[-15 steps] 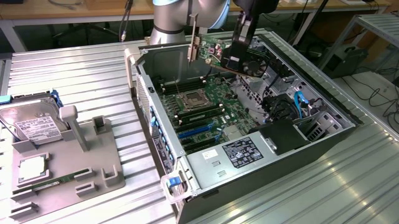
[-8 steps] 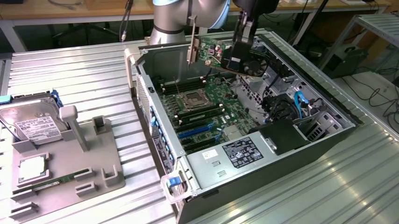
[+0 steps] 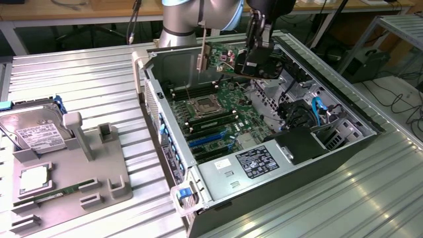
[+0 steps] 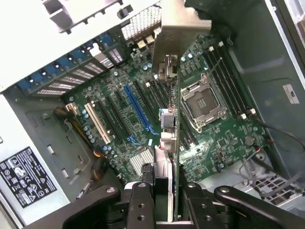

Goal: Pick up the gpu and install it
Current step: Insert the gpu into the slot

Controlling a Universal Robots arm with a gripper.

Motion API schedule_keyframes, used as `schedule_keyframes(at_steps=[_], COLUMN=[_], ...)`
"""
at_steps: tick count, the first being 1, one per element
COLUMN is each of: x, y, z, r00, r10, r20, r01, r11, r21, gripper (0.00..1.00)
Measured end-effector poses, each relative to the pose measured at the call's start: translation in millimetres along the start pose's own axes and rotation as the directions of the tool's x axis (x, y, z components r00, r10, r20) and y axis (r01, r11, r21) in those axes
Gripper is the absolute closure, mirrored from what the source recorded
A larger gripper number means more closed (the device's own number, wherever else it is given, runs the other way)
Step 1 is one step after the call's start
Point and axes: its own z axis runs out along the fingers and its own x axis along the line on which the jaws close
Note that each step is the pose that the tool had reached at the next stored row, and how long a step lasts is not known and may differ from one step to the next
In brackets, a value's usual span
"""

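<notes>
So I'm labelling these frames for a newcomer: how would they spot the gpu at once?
Find the open computer case. Above its motherboard, the gripper holds the gpu: a green card with a long silver end bracket, the only board hanging in the air.

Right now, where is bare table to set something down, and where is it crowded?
Bare: the table beyond the grey fixture, and on the exterior view's right of the computer case. Crowded: the fixture and inside the case.

Bright daylight from above – glare streaks the ribbed metal table (image 3: 370, 198), computer case (image 3: 284, 198) interior shadowed
</notes>
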Motion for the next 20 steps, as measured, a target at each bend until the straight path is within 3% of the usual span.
schedule_keyframes(at_steps=[5,10,15,19,20], x=[0.0,0.0,0.0,0.0,0.0], y=[0.0,0.0,0.0,0.1,0.1], z=[0.6,1.2,1.9,2.5,3.1], r00=[0.9955,0.9829,0.9601,0.9375,0.9357], r10=[-0.095,-0.184,-0.280,-0.348,-0.353], r20=[0.0013,0.0026,0.0040,0.0052,0.0055], r01=[0.095,0.184,0.280,0.348,0.353], r11=[0.9955,0.9829,0.9601,0.9375,0.9357], r21=[-0.0014,-0.0025,-0.0036,-0.0043,-0.0042], gripper=[0.72,0.72,0.72,0.72,0.72])
